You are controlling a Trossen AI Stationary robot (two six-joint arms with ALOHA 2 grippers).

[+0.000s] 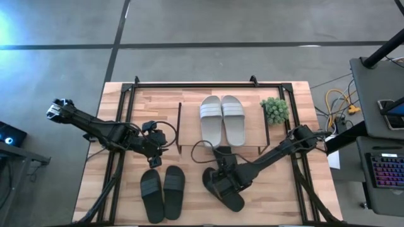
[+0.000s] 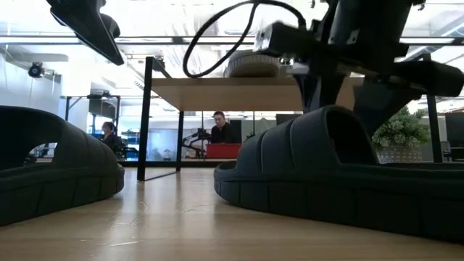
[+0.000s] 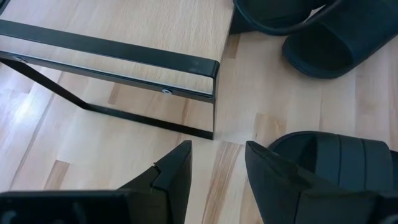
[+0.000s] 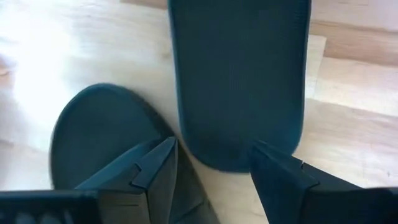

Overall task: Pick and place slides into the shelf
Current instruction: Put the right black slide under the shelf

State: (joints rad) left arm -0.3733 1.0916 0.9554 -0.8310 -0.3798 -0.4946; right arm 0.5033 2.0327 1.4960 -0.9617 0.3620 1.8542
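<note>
The shelf (image 1: 189,120) stands mid-table with the light grey-white pair (image 1: 222,120) on its top board. One black pair (image 1: 163,192) lies side by side near the table's front, left of centre. The other black pair (image 1: 224,186) lies in front of the shelf, under my right gripper (image 1: 221,183). In the right wrist view that gripper (image 4: 211,168) is open over one black slide's end (image 4: 239,81), with the second slide (image 4: 106,124) beside it. My left gripper (image 3: 217,168) is open, hovering above bare table by the shelf's left frame (image 3: 124,53), near a black slide (image 3: 336,155). My right gripper comes down from above on the black pair, its open fingers either side of the gap between the two slides. One finger (image 4: 155,168) overlaps the edge of the slide beside it; I cannot tell whether it touches.
A small green plant (image 1: 274,110) stands on the table just right of the shelf. Black metal rails (image 1: 208,83) run along the table's far edge and sides. Cables loop from both wrists. People sit in the room beyond the table (image 2: 221,130).
</note>
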